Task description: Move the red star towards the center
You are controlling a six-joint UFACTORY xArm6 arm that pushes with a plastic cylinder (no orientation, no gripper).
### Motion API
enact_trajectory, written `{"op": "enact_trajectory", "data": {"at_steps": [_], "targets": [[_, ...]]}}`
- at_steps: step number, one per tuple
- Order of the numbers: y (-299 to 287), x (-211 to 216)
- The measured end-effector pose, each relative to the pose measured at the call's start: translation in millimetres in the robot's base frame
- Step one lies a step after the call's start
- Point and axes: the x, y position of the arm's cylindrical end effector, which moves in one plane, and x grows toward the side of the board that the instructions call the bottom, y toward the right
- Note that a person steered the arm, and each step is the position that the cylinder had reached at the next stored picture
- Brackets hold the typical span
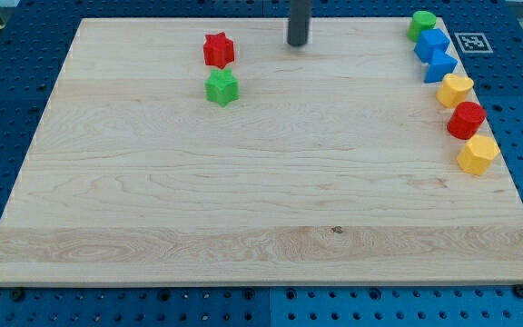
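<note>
The red star (218,49) lies on the wooden board (261,209) near the view's top, left of the middle. A green star (222,87) lies just below it, close but apart. My tip (298,44) is the lower end of the dark rod that comes down from the view's top edge. It stands to the right of the red star, about a rod's length of bare board between them, and touches no block.
A column of blocks runs down the board's right edge: a green one (422,23), two blue ones (432,43) (440,65), a yellow one (455,90), a red one (467,119) and another yellow one (478,154). A blue pegboard table (7,109) surrounds the board.
</note>
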Motion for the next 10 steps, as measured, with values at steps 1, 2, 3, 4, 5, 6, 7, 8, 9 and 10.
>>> {"op": "enact_trajectory", "data": {"at_steps": [1, 2, 3, 4, 5, 6, 7, 8, 9, 10], "targets": [[-53, -28], [-121, -27], [-228, -26], [-234, -2], [-172, 28], [-126, 44], [-89, 46], [-63, 61], [-53, 89], [-30, 110]]}}
